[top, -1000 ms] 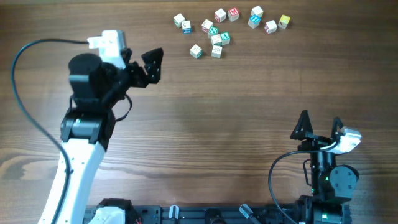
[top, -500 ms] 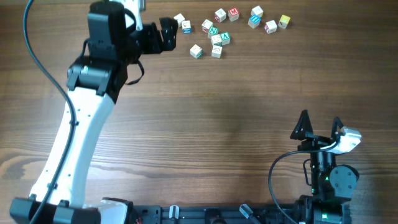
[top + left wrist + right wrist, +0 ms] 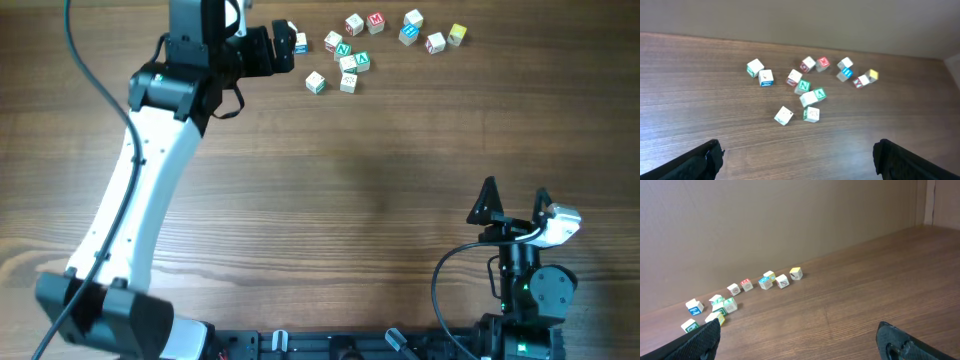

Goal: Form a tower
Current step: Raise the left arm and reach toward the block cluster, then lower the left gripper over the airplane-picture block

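Observation:
A tower is out of view; the small wooden letter cubes [image 3: 347,62] I see lie loose in a scatter at the far middle of the table. My left gripper [image 3: 288,48] is open at the scatter's left end, high above the table and still short of a white cube with blue marks [image 3: 300,43]. In the left wrist view that blue-marked cube [image 3: 766,77] lies ahead of the open left gripper [image 3: 797,150], with nothing between the fingers. My right gripper [image 3: 514,192] stands open near the front right, far from the cubes, and the right wrist view shows this gripper [image 3: 799,327] empty.
Two single cubes [image 3: 784,115] [image 3: 811,114] lie closest to the left gripper. A yellow-marked cube [image 3: 457,34] ends the scatter on the right. A plain wall [image 3: 790,220] stands right behind the cubes. Bare wood table [image 3: 380,180] lies between the arms.
The left arm has swung up and to the right, bringing its open gripper to the left end of the cube scatter. The right arm has not moved.

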Motion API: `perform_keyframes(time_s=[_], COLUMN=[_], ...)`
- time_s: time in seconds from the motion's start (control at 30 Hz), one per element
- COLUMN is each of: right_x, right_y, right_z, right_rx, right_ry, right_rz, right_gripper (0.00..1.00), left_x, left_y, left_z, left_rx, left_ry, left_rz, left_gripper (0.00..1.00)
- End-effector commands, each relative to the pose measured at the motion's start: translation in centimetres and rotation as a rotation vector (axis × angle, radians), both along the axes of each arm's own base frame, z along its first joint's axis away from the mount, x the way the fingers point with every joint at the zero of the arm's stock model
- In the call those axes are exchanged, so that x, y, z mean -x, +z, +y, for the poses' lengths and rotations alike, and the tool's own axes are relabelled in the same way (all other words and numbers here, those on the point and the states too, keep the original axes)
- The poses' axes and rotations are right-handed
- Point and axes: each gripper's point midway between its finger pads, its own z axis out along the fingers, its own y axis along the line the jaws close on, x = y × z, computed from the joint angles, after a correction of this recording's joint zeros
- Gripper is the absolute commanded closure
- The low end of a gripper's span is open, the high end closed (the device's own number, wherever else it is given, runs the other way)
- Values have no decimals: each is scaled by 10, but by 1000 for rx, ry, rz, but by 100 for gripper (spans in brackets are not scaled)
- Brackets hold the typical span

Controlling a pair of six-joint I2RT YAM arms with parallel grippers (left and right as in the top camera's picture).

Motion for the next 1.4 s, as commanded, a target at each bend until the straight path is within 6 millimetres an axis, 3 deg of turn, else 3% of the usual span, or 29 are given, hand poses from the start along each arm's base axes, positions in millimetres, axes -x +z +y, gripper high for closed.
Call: perform_keyframes(time_s=[0.0,0.13,0.2,0.37,0.53,0.8,0.9,0.97,1.1,1.2,1.37], right_x=[0,0,0,0,0,0,0,0,0,0,0], right_y=[0,0,0,0,0,0,0,0,0,0,0], right_z=[0,0,0,0,0,0,0,0,0,0,0], right_rx=[13,13,13,13,13,13,13,13,13,13,13], right_ry=[5,5,5,5,5,5,5,5,5,5,5], right_rz=[1,1,1,1,1,1,1,1,1,1,1], right_gripper=[0,0,0,0,0,0,0,0,0,0,0], left_x=[-20,-23,-22,-18,-18,-44,-59,-71,-91,-93,-95], left_y=[-34,-64,-68,-66,-66,-54,-75,-100,-159,-191,-217], left_z=[-6,-27,-40,-57,-58,-67,-72,-74,-53,-46,-47], left_rx=[-45,-75,-120,-142,-142,-111,-108,-109,-126,-103,8], left_ry=[-7,-61,-126,-182,-183,-175,-172,-150,48,146,261], left_rz=[44,91,69,44,41,-73,-74,-50,44,114,183], left_gripper=[0,0,0,0,0,0,0,0,0,0,0])
